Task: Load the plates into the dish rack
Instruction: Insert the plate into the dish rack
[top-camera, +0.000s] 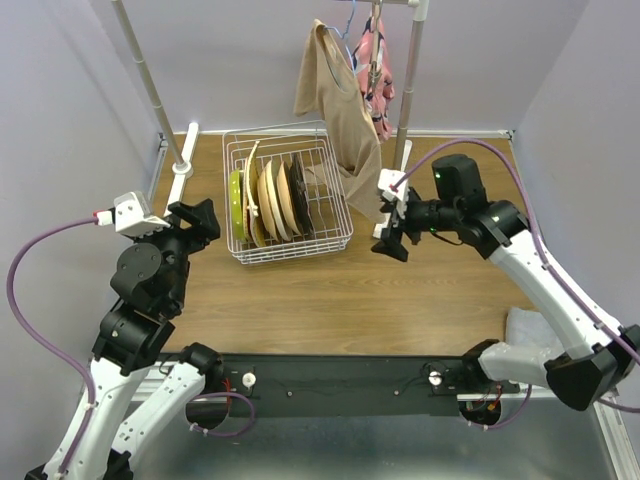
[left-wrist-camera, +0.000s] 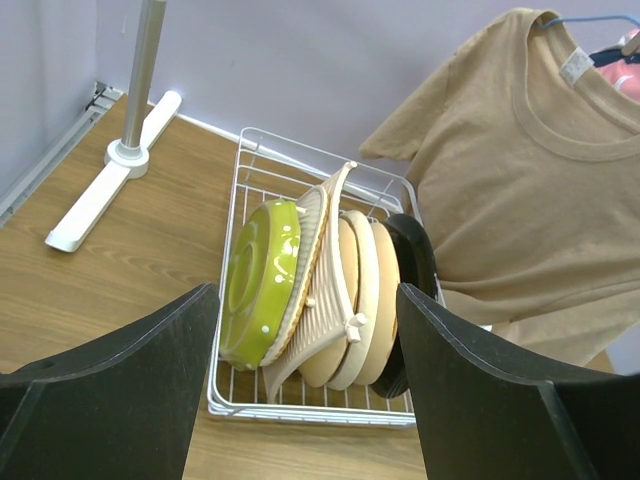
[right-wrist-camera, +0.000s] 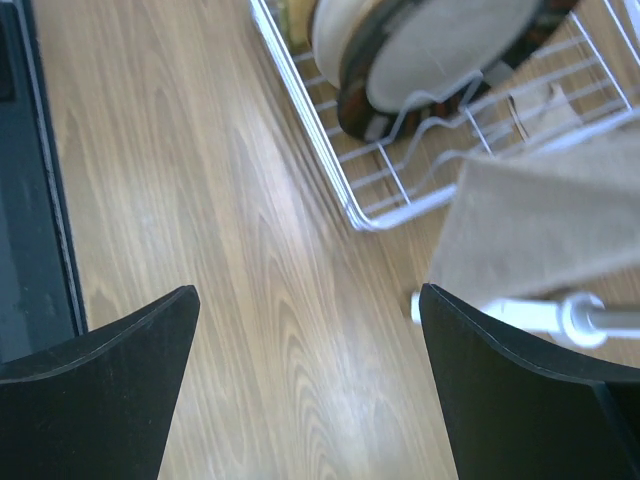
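The white wire dish rack stands at the back of the wooden table. Several plates stand on edge in it: a lime dotted plate at the left, a cream woven-look one, beige ones and a dark-rimmed plate at the right. My left gripper hovers open just left of the rack, facing it with nothing between its fingers. My right gripper is open and empty to the right of the rack's near corner, over bare wood.
A tan T-shirt hangs from the white clothes-rail stand and droops over the rack's far right side. A pink garment hangs beside it. The stand's feet rest on the table. A crumpled white thing lies at the right.
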